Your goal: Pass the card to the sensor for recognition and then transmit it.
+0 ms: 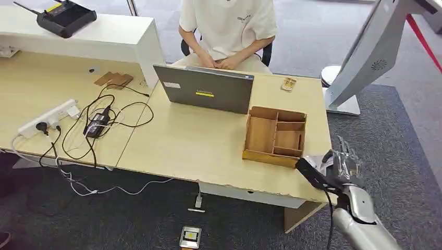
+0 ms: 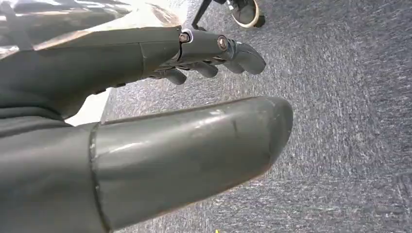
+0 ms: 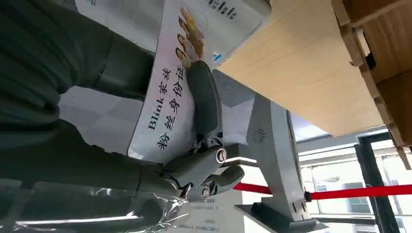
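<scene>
My right hand [image 1: 341,169] hovers just off the table's front right corner, beside the wooden tray [image 1: 299,136]. It holds a white card [image 3: 167,97] printed with text and small pictures, and a dark finger [image 3: 205,97] lies across the card's face. The card's edge peeks out by the hand [image 1: 311,161] in the head view. A white slanted stand [image 1: 365,52] rises on the carpet past the table's right end, and the right wrist view also catches this stand [image 3: 272,160]. My left hand [image 2: 209,53] hangs over grey carpet, fingers loosely extended and holding nothing.
A grey laptop [image 1: 206,91] stands open mid-table, with a person [image 1: 229,26] seated behind it. A small tan object [image 1: 288,83] lies at the far right of the table. A power strip [image 1: 49,117] and tangled cables [image 1: 104,122] cover the left side. A red barrier band [image 1: 422,39] runs at the far right.
</scene>
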`<action>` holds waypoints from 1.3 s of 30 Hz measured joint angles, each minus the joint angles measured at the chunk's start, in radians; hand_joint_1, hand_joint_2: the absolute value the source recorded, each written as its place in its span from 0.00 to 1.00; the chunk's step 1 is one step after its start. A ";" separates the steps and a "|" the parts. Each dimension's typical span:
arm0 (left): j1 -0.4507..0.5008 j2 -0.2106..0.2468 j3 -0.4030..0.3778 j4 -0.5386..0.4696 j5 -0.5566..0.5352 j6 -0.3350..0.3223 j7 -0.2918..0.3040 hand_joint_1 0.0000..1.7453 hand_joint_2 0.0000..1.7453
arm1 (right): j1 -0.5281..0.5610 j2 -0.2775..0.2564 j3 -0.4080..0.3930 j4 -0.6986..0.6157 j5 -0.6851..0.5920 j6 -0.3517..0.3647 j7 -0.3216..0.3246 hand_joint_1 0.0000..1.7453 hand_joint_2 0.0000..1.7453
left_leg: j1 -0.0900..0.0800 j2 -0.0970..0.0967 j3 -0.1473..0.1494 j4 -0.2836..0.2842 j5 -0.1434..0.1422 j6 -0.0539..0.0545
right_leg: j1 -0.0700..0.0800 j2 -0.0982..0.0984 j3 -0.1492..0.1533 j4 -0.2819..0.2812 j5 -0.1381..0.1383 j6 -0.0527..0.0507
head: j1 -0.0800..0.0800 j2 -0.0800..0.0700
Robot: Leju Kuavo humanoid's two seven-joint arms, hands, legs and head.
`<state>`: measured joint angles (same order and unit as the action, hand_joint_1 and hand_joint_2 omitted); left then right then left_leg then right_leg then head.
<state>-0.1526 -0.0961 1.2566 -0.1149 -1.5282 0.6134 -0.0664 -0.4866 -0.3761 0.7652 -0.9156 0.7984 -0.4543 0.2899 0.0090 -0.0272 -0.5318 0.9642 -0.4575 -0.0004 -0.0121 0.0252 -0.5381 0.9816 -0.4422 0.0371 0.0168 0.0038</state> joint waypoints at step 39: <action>0.001 0.001 0.000 0.000 0.000 -0.010 -0.003 0.00 0.00 | 0.013 0.048 0.037 0.082 -0.034 -0.014 -0.010 1.00 1.00 | 0.000 0.000 0.001 0.000 0.000 0.000 | 0.000 0.000 0.001 0.000 0.000 0.000 | 0.000 0.000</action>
<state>-0.1516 -0.0954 1.2566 -0.1152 -1.5286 0.6035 -0.0694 -0.4735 -0.3285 0.8019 -0.8332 0.7649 -0.4681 0.2800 0.0090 -0.0272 -0.5311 0.9643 -0.4574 -0.0004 -0.0121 0.0252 -0.5369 0.9818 -0.4421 0.0373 0.0168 0.0038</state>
